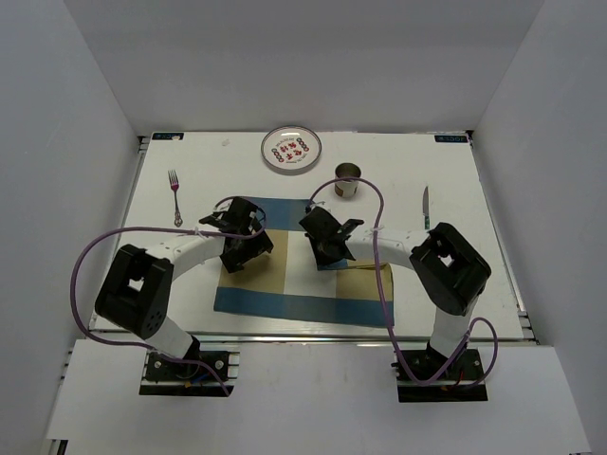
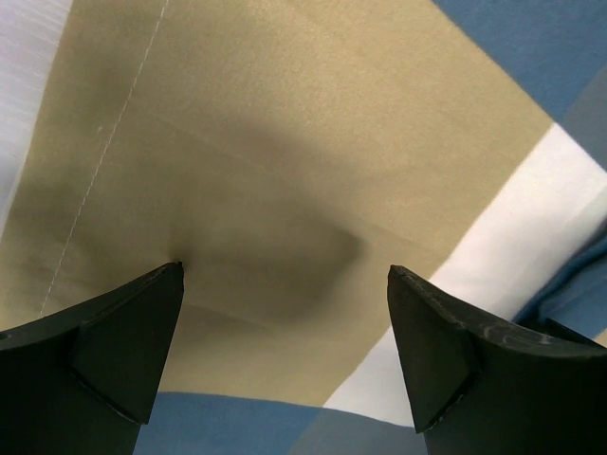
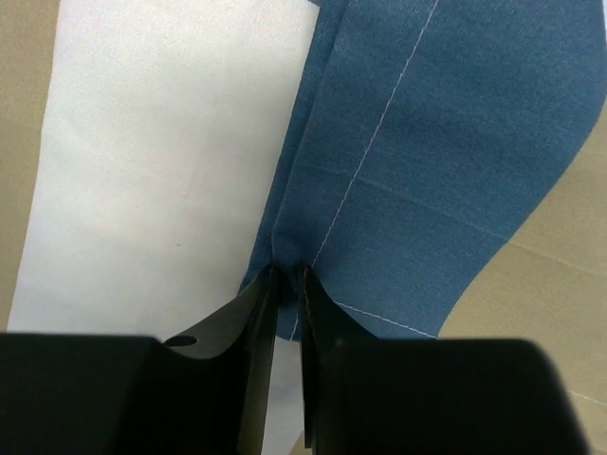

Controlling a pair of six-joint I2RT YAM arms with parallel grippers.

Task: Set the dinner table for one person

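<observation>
Pinches a raised blue fold of the placemat (image 3: 427, 142) in the right gripper (image 3: 287, 275), jaws almost together. Holds the left gripper (image 2: 285, 313) wide above tan cloth; contact unclear. Shows the dinner table (image 1: 190, 161) beneath both arms, placemat toward its front edge, partly hidden by grippers.

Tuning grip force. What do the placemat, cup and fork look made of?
Placemat: woven cloth, matte, in blue, tan and white panels; stitched seams show, and it puckers where the right claw pinches it.
Cup: likely ceramic, whitish outside, dark brown inside; too small to be sure.
Fork: looks like polished metal, thin and silvery.
</observation>
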